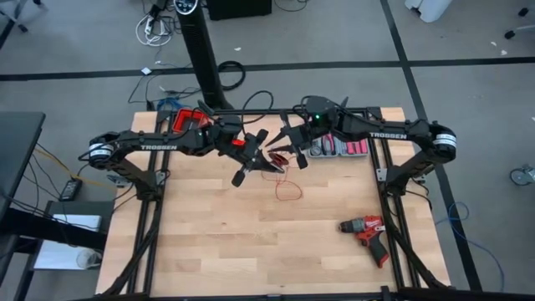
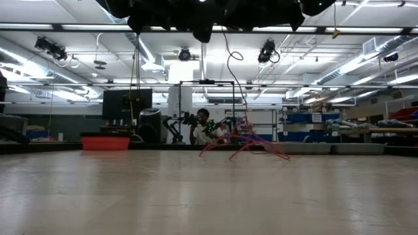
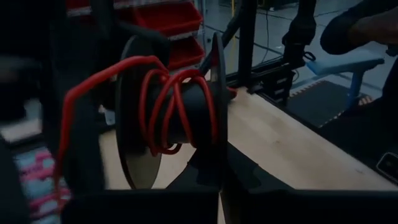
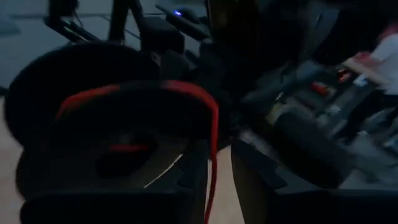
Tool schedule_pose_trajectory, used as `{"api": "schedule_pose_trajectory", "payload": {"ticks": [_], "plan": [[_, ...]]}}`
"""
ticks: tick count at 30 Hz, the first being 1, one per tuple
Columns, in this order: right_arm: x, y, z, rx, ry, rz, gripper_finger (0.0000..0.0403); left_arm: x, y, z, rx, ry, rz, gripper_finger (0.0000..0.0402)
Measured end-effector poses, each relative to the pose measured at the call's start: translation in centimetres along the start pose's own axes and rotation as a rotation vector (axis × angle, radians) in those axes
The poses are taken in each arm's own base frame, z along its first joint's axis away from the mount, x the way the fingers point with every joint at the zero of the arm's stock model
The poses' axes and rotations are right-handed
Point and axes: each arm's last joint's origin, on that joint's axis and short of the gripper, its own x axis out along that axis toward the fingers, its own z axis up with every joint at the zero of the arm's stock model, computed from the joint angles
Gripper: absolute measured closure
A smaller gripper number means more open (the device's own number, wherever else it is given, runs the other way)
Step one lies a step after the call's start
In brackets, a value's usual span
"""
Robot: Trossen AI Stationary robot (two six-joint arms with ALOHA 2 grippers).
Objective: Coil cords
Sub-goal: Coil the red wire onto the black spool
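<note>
From above, the left gripper (image 1: 251, 159) and right gripper (image 1: 288, 153) met over the table's (image 1: 209, 242) back half, red cord (image 1: 288, 188) trailing beneath. The left wrist view showed that cord (image 3: 168, 112) wound around a black spool (image 3: 186, 112), which the left gripper's closed fingers held. In the right wrist view the right fingers (image 4: 249, 174) stood apart, the cord (image 4: 213, 155) hanging between them.

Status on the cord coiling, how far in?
Partway. Done: several turns of red cord sit on the black spool. In hand: left tool, shut, holds the spool above the table; right tool is beside it at the cord. Left: a loose loop of cord lies unwound on the table.
</note>
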Motion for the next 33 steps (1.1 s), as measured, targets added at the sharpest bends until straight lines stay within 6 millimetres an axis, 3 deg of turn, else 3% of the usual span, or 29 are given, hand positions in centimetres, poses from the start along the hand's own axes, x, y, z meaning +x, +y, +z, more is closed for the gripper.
{"api": "schedule_pose_trajectory", "payload": {"ticks": [18,33], "plan": [[0.1,1.0,-1.3,0.312,-0.063,0.088,0.0344,-0.1,0.2,1.1,0.311,-0.089,0.025,0.0401],[0.2,3.2,-4.8,0.392,0.006,0.037,0.0352,-0.2,0.6,1.5,0.38,-0.102,0.123,0.0401]]}}
